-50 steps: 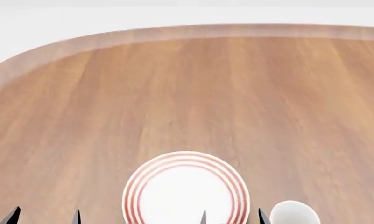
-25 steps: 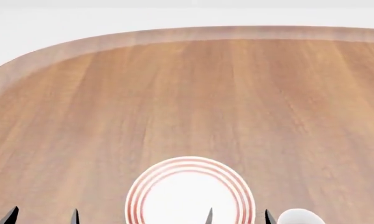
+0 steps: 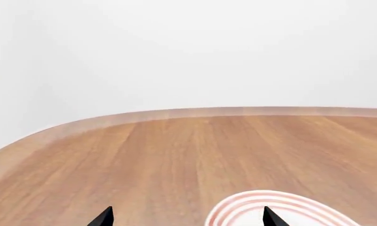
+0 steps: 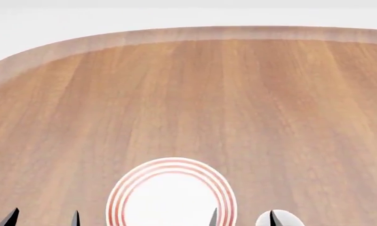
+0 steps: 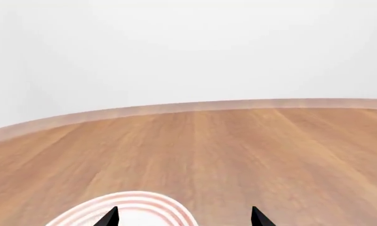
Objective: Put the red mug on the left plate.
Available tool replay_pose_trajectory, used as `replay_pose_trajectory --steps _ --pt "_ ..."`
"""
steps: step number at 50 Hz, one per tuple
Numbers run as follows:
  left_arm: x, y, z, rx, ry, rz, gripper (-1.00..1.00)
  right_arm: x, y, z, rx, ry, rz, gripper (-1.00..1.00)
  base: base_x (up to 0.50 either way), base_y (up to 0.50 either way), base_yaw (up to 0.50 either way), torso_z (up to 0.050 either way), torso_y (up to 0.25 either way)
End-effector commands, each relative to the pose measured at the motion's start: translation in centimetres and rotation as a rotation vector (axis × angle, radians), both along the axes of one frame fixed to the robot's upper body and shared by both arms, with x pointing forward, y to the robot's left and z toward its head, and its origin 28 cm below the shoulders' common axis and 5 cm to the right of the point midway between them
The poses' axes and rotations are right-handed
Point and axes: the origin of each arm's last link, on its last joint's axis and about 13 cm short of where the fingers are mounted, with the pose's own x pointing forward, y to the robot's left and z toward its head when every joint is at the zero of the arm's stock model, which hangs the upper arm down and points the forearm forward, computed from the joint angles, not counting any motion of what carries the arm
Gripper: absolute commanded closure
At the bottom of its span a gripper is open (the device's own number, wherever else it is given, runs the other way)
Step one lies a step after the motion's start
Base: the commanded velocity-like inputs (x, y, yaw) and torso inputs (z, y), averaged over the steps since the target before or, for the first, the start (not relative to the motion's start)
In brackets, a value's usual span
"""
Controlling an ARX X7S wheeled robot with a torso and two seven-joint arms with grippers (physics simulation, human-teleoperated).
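Note:
The red mug is out of view in every frame. One white plate with thin red rings (image 4: 169, 169) lies at the near middle of the wooden table, cut off by the picture's lower edge. No other plate shows, so I cannot tell whether it is the left plate. My left gripper (image 4: 44, 220) is open to the left of it, only its two black tips showing. My right gripper (image 4: 244, 220) is open too, one tip over the plate's right rim. The left wrist view shows the plate (image 3: 238, 209) beside the left gripper (image 3: 187, 220). It also appears as plate (image 5: 144, 200) next to the right gripper (image 5: 184, 220).
A white rounded object (image 4: 285, 219), only its top showing, sits just right of the plate behind a right fingertip. The wooden table (image 4: 188, 94) stretches far ahead to a curved raised rim (image 4: 175, 33), with a pale wall beyond.
The head view has shifted: the plate slid down and then to the left in the picture, and the white object moved left with it. Both grippers stay open.

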Motion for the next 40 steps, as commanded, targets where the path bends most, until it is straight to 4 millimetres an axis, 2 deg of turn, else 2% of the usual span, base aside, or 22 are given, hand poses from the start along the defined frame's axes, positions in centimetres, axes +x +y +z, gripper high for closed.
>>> replay_pose_trajectory --steps 1,5,10,21,40 --pt "0.0 0.0 0.0 0.0 0.0 0.001 -1.0 0.2 0.0 0.2 0.008 0.002 -0.011 -1.0 0.0 0.0 0.0 0.0 0.0" --pt "0.0 0.1 0.0 -0.001 -0.001 0.003 -1.0 1.2 0.2 1.4 0.115 0.012 -0.103 -1.0 0.0 0.0 0.0 0.0 0.0" --pt "0.0 0.1 0.0 -0.001 0.001 0.001 -1.0 1.5 0.5 2.1 0.159 0.016 -0.167 -1.0 0.0 0.0 0.0 0.0 0.0" --pt "0.0 0.1 0.0 -0.002 -0.001 0.002 -1.0 1.4 0.3 2.2 0.261 0.007 -0.299 -1.0 0.0 0.0 0.0 0.0 0.0" --pt "0.0 0.1 0.0 0.001 -0.002 0.001 -1.0 1.3 0.4 2.1 0.314 -0.019 -0.549 -1.0 0.0 0.0 0.0 0.0 0.0"
